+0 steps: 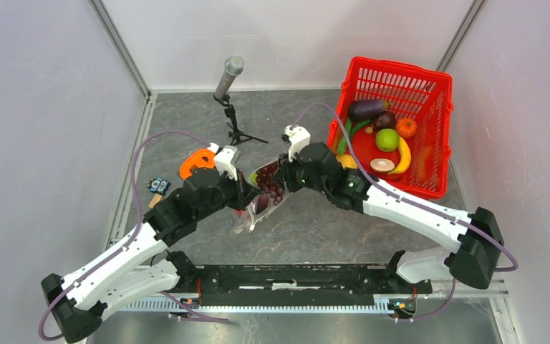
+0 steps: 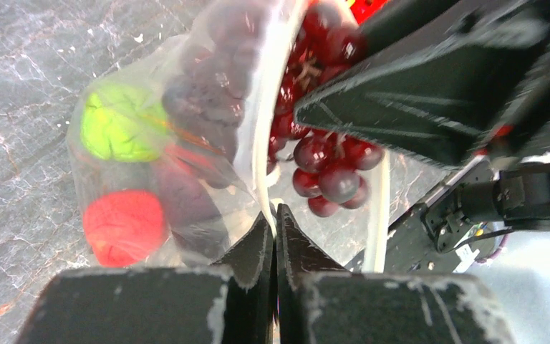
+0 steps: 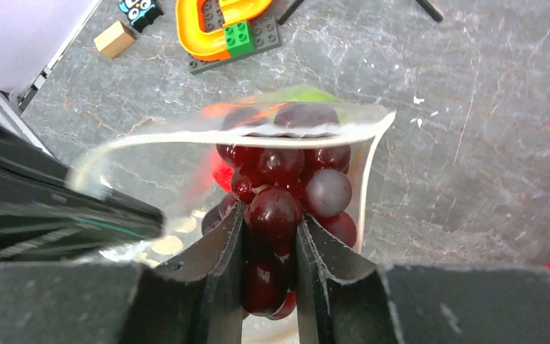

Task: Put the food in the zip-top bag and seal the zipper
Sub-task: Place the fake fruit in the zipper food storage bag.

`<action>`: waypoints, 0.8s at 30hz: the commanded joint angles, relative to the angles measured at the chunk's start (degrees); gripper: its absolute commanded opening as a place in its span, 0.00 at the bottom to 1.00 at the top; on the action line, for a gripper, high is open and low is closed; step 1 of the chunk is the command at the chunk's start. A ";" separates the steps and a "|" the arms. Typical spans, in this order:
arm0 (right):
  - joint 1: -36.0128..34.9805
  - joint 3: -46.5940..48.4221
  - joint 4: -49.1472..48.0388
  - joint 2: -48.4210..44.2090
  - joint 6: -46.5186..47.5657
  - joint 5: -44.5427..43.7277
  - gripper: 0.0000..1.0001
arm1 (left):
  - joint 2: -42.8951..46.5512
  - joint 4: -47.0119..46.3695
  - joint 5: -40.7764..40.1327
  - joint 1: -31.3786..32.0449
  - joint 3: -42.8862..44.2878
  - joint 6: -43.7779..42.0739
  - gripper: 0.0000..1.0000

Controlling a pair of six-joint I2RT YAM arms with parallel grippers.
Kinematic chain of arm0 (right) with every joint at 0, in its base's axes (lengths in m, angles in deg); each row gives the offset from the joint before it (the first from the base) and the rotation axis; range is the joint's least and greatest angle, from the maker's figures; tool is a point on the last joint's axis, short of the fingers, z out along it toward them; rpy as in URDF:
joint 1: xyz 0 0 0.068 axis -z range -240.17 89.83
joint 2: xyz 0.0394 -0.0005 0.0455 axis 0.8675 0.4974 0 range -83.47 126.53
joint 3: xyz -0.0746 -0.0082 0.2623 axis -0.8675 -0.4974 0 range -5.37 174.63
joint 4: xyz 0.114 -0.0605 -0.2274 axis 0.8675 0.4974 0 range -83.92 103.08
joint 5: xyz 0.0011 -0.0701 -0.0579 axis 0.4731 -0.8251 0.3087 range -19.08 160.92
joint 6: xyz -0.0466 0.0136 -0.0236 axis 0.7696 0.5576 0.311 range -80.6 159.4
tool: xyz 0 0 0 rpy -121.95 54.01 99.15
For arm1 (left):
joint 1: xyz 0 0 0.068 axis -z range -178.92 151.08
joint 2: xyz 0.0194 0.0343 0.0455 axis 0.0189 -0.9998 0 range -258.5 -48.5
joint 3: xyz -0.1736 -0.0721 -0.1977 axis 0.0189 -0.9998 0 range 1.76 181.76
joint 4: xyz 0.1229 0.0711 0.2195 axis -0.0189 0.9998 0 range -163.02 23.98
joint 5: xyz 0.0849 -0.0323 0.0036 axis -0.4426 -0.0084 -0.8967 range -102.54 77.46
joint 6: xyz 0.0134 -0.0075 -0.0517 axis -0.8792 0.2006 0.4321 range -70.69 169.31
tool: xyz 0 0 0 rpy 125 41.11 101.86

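Closest to me, my left end effector (image 2: 275, 223) is closed flat on the rim of the zip-top bag (image 2: 143, 150), pinching the pale zipper strip (image 2: 261, 158) with no gap between the jaws. The bag hangs above mid-surface between the two wrists, its mouth turned toward the right arm. My right end effector (image 3: 271, 215) is clamped on the dark grape bunch (image 3: 281, 172), which hangs right at the open mouth. I judge it partly past the rim, though I cannot tell how far in.

The film looks thin, limp and slick. I expect it to fold or slip if taken anywhere but that stiffer strip, so the strip is where I'd hold. The grapes read as light, hard and knobbly, gripped by only a few berries — they could snag the lip or twist.

Through the film I make out a green piece (image 2: 118, 129) and a red piece (image 2: 125, 226); the dark shapes beside them are too blurred to name. The bag's bottom is in view past the wrists and looks lifted off the surface (image 1: 329, 222). Farther off, the red basket (image 1: 440, 86) holds more food (image 1: 387, 138).
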 commanded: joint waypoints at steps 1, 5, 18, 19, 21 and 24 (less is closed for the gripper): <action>-0.15 -9.09 -18.75 -5.95 -4.82 0.16 0.00 | 3.52 -4.05 -4.50 0.30 0.86 2.64 0.02; -0.62 -10.55 -21.01 -6.77 2.26 9.14 0.10 | 3.39 -3.99 -8.14 0.32 1.10 2.55 0.02; -0.66 -18.55 -30.14 -17.79 11.59 17.80 0.72 | 6.08 -1.60 -14.06 0.23 1.87 1.86 0.02; -0.66 -18.24 -29.01 -18.46 11.85 15.90 0.72 | 6.51 -0.80 -14.95 0.23 2.00 1.88 0.02; -0.62 -19.16 -29.37 -20.84 13.06 12.94 0.72 | 7.69 0.38 -16.98 0.23 1.87 1.77 0.02; -0.69 -23.22 -32.22 -26.21 15.79 5.16 0.72 | 9.12 2.02 -17.97 0.23 1.55 1.57 0.02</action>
